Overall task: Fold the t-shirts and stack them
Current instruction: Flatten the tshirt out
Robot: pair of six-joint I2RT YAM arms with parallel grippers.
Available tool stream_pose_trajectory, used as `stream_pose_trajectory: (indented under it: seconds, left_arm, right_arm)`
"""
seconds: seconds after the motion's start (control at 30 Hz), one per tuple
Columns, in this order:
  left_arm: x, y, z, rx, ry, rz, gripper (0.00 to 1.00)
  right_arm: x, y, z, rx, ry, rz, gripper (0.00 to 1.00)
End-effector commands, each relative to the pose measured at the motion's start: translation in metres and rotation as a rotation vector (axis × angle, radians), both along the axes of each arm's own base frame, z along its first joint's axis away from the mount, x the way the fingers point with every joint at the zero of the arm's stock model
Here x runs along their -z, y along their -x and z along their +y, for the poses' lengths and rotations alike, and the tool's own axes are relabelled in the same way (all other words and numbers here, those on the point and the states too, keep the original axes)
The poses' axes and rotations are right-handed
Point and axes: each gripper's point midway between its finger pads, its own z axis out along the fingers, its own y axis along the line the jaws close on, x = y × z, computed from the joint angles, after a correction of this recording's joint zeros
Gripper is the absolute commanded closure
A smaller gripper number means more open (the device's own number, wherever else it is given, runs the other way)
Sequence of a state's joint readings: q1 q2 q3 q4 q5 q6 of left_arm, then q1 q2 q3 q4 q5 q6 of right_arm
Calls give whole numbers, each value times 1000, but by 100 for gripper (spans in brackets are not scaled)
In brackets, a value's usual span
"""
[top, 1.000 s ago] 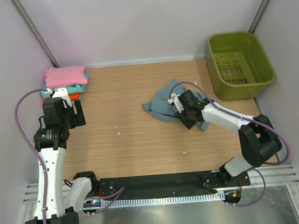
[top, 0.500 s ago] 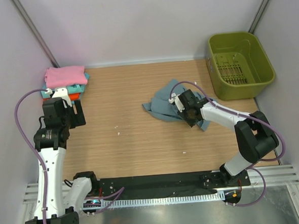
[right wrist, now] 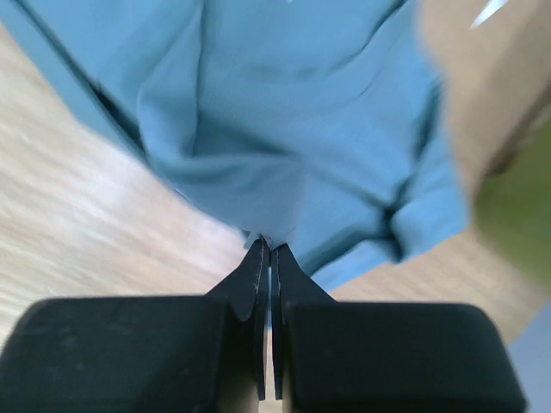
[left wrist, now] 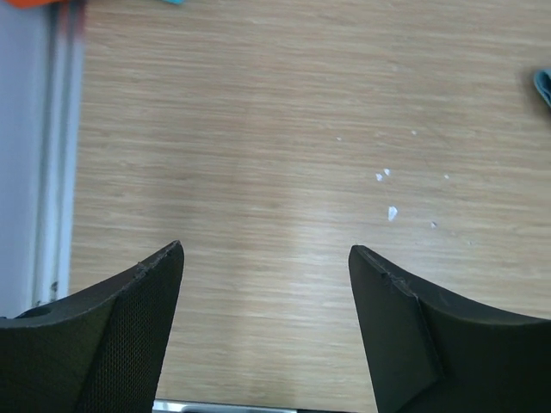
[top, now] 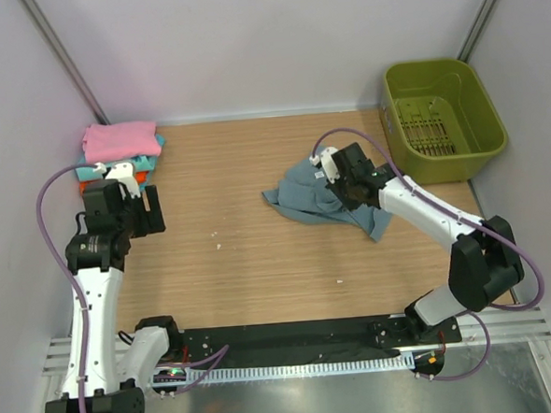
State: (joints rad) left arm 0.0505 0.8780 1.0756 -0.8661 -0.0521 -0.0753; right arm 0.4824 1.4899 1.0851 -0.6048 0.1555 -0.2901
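Right gripper (top: 342, 176) has moved toward 12 o'clock in the last second, from the near side of the slate blue shirt (top: 303, 203) to about its middle. The shirt's outline on the table (top: 232, 256) has barely shifted, so we judge that only a fold is being drawn up and back. The whole garment is not lifting.

On the right wrist camera the fingertips (right wrist: 258, 258) are pressed together with a small pinch of the shirt (right wrist: 284, 129) caught between them. The cloth hangs away in loose pleats.

The shirt lies crumpled at about 3 o'clock from the table's centre. It is a rumpled mound with a corner pointing to 9 o'clock and another trailing to 5 o'clock. No sleeve or collar can be made out.

Left gripper (left wrist: 267, 258) has edged slightly but hovers over bare wood at 9 o'clock, jaws spread wide with nothing in them.

The folded stack sits at 10 o'clock, with the pink shirt (top: 119, 138) on top and the teal shirt (top: 153, 162) and orange shirt (top: 136, 178) beneath.

We judge this last shirt is only being opened out, and its folding has not begun.
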Motion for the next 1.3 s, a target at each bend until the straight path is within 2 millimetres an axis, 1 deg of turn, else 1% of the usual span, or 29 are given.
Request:
stream_pose_trajectory:
  seconds: [0.0, 0.03, 0.1, 0.13, 0.2, 0.23, 0.3, 0.37, 0.4, 0.43, 0.5, 0.53, 0.57, 0.6, 0.63, 0.67, 0.7, 0.73, 0.77, 0.8, 0.83, 0.9, 0.97, 1.03, 1.07, 1.1, 1.13, 1.17, 1.27]
  left_arm:
    - [16, -8, -28, 119, 97, 42, 22]
    - [18, -8, -30, 128, 108, 55, 23]
    - [22, -14, -36, 151, 133, 82, 24]
    - [24, -17, -38, 159, 144, 92, 25]
    - [30, -24, -47, 187, 190, 126, 27]
    - [31, -28, -51, 203, 208, 130, 27]
    - [40, -36, -67, 255, 255, 184, 29]
    - [45, -42, -81, 317, 267, 215, 30]
    - [41, -48, -85, 337, 265, 211, 30]
    - [50, -53, -95, 372, 263, 249, 30]
    - [50, -57, -109, 450, 258, 270, 30]
    - [54, -61, -125, 503, 261, 305, 30]
    - [57, -63, -133, 533, 268, 319, 29]
    - [61, -61, -151, 592, 286, 345, 29]
    - [57, -69, -160, 616, 292, 336, 26]
    - [73, -75, -169, 624, 316, 388, 26]
    - [74, -80, -181, 639, 346, 403, 26]
    - [63, -91, -195, 678, 385, 382, 28]
    - [84, -102, -204, 681, 403, 449, 30]
    - [88, -100, -214, 705, 402, 497, 33]
    - [98, -122, -222, 720, 368, 509, 36]
    - [109, -128, -234, 730, 324, 556, 38]
    - [111, -148, -243, 738, 252, 527, 40]
    - [112, -152, -259, 796, 140, 498, 40]
    - [117, -158, -256, 825, 23, 482, 40]
    - [119, -159, -269, 865, -32, 477, 40]
    - [123, -165, -267, 873, -105, 471, 40]
    - [126, -166, -276, 895, -130, 469, 41]
    - [130, -164, -285, 945, -217, 481, 47]
  right_arm:
    - [-92, -35, 11, 0, -91, -229, 99]
    - [-113, -42, 14, 0, -114, -271, 99]
    - [-130, -48, 18, -13, -129, -305, 99]
    - [-147, -55, 21, -16, -146, -340, 99]
    - [-163, -63, 26, -28, -167, -379, 99]
    - [-181, -69, 28, -30, -185, -417, 99]
    - [-199, -76, 34, -44, -212, -458, 99]
    - [-226, -86, 40, -51, -246, -511, 99]
    - [-237, -91, 42, -48, -264, -537, 98]
    - [-261, -95, 43, -47, -289, -586, 99]
    - [-274, -106, 45, -36, -304, -619, 99]
    - [-288, -109, 44, -32, -315, -649, 99]
    - [-289, -115, 44, -27, -311, -655, 99]
    - [-294, -117, 43, -27, -310, -670, 98]
    - [-298, -119, 42, -25, -312, -680, 99]
    - [-298, -120, 41, -22, -308, -682, 98]
    - [-297, -123, 37, -11, -303, -684, 99]
    - [-296, -124, 33, -1, -297, -683, 99]
    - [-296, -124, 30, 6, -292, -687, 99]
    - [-299, -125, 20, 28, -288, -697, 99]
    - [-296, -127, 13, 50, -280, -696, 98]
    - [-297, -131, -7, 100, -276, -709, 99]
    - [-295, -133, -18, 131, -288, -701, 99]
    - [-293, -133, -31, 157, -288, -701, 99]
    - [-293, -132, -34, 162, -288, -701, 98]
    - [-289, -131, -38, 169, -284, -693, 98]
    - [-291, -130, -43, 176, -286, -699, 99]
    - [-290, -129, -46, 184, -288, -698, 99]
    - [-281, -125, -49, 184, -296, -678, 99]
